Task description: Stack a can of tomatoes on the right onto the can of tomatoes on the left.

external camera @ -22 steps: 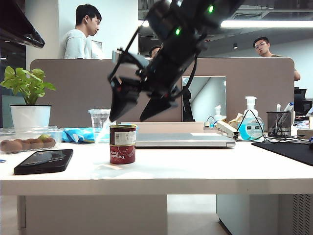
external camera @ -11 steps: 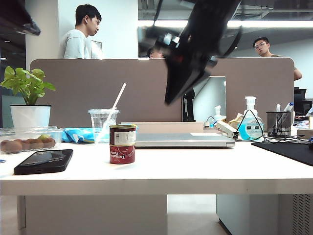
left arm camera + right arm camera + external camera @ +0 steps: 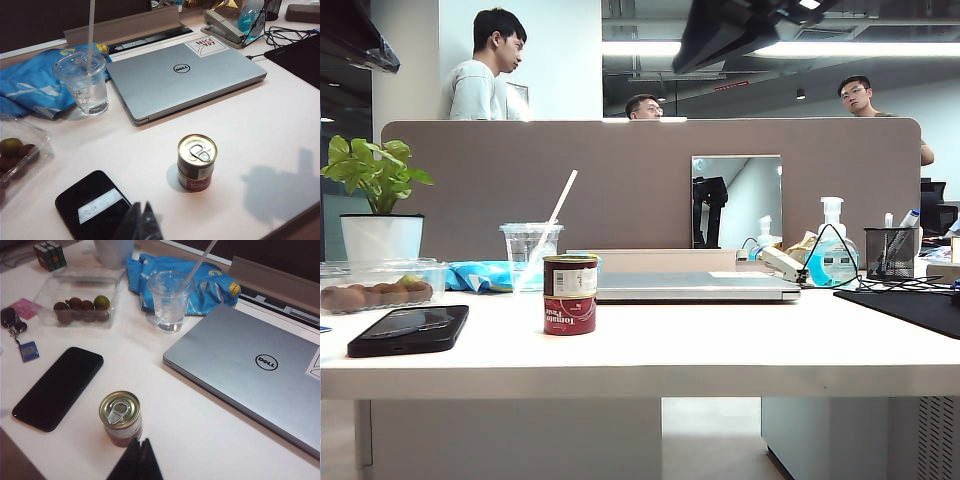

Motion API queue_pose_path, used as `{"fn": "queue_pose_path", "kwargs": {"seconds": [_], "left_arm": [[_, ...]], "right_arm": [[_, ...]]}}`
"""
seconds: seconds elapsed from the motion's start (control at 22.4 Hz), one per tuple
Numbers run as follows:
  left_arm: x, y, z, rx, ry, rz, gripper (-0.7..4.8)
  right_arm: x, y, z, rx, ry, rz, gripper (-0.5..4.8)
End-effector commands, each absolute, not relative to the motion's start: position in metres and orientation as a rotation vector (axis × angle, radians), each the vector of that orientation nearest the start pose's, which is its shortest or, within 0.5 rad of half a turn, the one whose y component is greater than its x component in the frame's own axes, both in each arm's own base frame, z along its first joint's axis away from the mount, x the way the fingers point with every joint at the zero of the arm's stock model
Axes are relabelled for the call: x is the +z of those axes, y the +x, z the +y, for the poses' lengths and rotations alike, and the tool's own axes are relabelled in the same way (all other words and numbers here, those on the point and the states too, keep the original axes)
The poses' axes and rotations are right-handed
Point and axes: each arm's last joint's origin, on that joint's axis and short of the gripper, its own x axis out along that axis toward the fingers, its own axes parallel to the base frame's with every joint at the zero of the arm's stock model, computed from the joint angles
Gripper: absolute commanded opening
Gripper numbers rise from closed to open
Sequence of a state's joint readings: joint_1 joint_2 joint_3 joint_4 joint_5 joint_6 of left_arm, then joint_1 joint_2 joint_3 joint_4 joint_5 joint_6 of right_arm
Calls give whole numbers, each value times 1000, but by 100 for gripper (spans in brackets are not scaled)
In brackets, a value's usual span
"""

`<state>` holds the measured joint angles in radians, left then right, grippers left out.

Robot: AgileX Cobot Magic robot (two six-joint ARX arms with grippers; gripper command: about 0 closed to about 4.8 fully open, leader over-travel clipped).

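Observation:
Two tomato cans stand stacked on the white table (image 3: 720,350). The upper can (image 3: 570,274) has a pale label and the lower can (image 3: 570,314) a red one. The left wrist view shows the upper can's ring-pull lid (image 3: 197,150) above the lower can (image 3: 195,182). The right wrist view shows the upper can (image 3: 120,411) on the lower can (image 3: 124,438). My right gripper (image 3: 680,64) (image 3: 141,444) is shut and empty, high above the table, right of the stack. My left gripper (image 3: 142,212) is shut and empty, above the phone's near end.
A black phone (image 3: 410,328) lies left of the stack. Behind it are a straw cup (image 3: 527,252), a blue bag (image 3: 480,275) and a fruit box (image 3: 375,283). A closed laptop (image 3: 695,287) lies behind and right. Stapler (image 3: 780,263), sanitizer bottle (image 3: 833,255) and black mat (image 3: 915,305) are at the right.
My right gripper let go of the upper can, shut, and rose up and to the right, away from the stack. The cans stayed stacked.

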<state>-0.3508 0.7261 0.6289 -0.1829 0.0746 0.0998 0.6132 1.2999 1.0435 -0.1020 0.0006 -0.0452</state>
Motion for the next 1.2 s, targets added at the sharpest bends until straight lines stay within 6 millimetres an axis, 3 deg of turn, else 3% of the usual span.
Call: {"fn": "queue_pose_path", "kwargs": {"seconds": [0.04,0.22,0.36,0.58,0.76,0.94,1.2], "left_arm": [[291,154,-58,-430,131,240,-5],[291,154,-58,-430,131,240,-5],[291,154,-59,-431,131,240,-5],[291,154,-58,-430,131,240,-5],[291,154,-59,-434,132,245,-5],[291,154,-58,-427,133,246,-5],[291,154,-58,-427,132,246,-5]], "right_arm": [[323,236,167,613,-132,330,-1],[320,235,166,612,-149,361,-1],[320,238,164,543,-311,312,-1],[320,238,163,521,-324,310,-1],[318,242,134,422,-301,317,-1],[318,213,96,330,-244,174,-1],[303,151,28,102,-136,-11,-1]]}}
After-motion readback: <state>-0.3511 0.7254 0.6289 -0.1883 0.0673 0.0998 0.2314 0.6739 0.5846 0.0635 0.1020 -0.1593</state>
